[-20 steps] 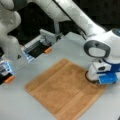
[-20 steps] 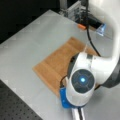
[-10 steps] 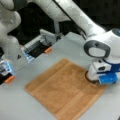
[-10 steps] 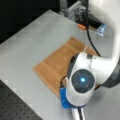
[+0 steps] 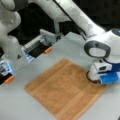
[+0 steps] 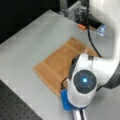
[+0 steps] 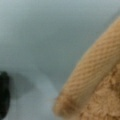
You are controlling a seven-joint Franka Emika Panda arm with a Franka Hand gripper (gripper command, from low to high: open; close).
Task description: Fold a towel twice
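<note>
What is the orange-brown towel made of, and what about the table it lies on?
The towel looks like soft terry cloth: the wrist view shows fuzzy loops beside a flatter ribbed woven band. It lies flat and unfolded. The table looks smooth, matte and pale grey, maybe painted metal or laminate; I cannot tell which.

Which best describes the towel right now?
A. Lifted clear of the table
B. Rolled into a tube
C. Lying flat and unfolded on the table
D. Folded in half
C: in both front views the towel lies spread in a single flat layer on the table, with the gripper down at one corner.
</note>
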